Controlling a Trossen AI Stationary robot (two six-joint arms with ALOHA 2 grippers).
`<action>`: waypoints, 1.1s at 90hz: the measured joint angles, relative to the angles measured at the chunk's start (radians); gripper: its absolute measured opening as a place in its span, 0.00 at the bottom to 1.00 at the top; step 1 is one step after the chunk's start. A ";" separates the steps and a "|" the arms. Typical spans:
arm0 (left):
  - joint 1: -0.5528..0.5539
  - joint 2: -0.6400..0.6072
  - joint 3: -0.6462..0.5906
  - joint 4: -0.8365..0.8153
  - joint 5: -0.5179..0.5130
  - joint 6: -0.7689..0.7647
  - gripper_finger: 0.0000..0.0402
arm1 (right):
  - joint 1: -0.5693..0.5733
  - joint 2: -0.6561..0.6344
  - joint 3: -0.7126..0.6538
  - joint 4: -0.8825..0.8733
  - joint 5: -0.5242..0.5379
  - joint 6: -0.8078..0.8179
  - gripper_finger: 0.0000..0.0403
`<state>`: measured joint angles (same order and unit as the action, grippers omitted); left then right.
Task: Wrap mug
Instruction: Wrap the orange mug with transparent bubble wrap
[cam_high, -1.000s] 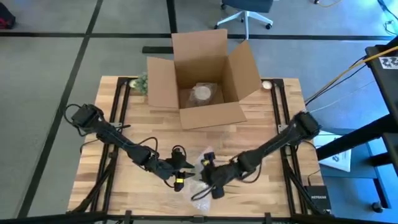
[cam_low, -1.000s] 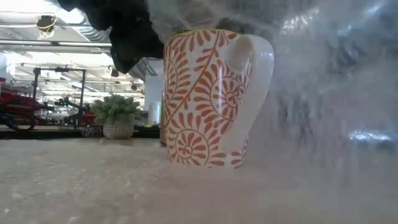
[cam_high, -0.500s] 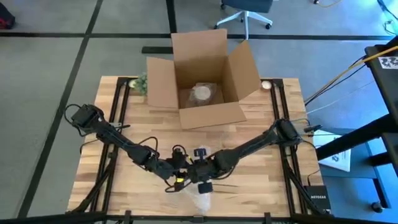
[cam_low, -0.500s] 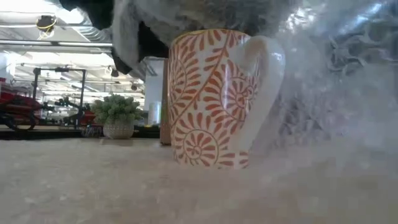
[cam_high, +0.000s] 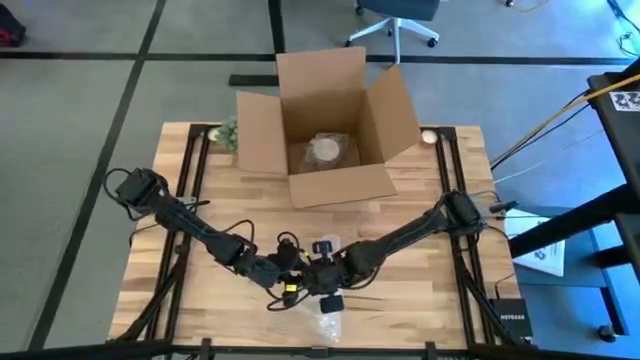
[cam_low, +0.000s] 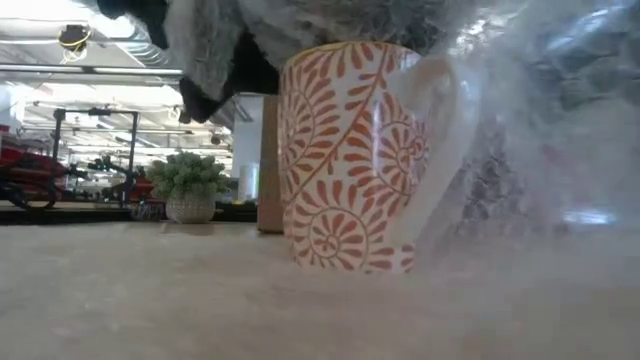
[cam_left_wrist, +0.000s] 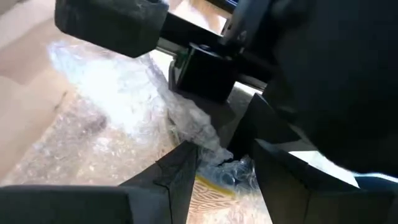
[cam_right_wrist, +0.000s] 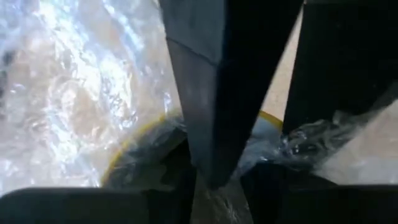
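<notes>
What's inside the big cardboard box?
In the open cardboard box on the table lies one pale round bundle, seemingly wrapped in clear plastic. What the wrap covers cannot be seen, and the box walls hide the corners.

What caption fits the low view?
Orange-patterned mug upright on the table, bubble wrap draped behind its handle side, potted plant beyond.
</notes>
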<state>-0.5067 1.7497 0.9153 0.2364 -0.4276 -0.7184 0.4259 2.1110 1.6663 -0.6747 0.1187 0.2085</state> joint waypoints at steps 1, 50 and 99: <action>-0.001 0.000 0.000 0.000 0.000 0.002 0.36 | 0.000 0.000 0.002 -0.004 0.000 0.001 0.25; -0.007 -0.004 -0.004 -0.007 -0.042 0.046 0.36 | 0.089 -0.073 0.324 -0.421 0.107 0.044 0.25; -0.012 -0.004 -0.005 -0.001 -0.031 0.046 0.36 | -0.067 -0.407 -0.617 0.099 0.403 0.244 0.25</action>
<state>-0.5190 1.7458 0.9108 0.2357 -0.4585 -0.6720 0.3589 1.7036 1.0495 -0.5760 0.5216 0.4530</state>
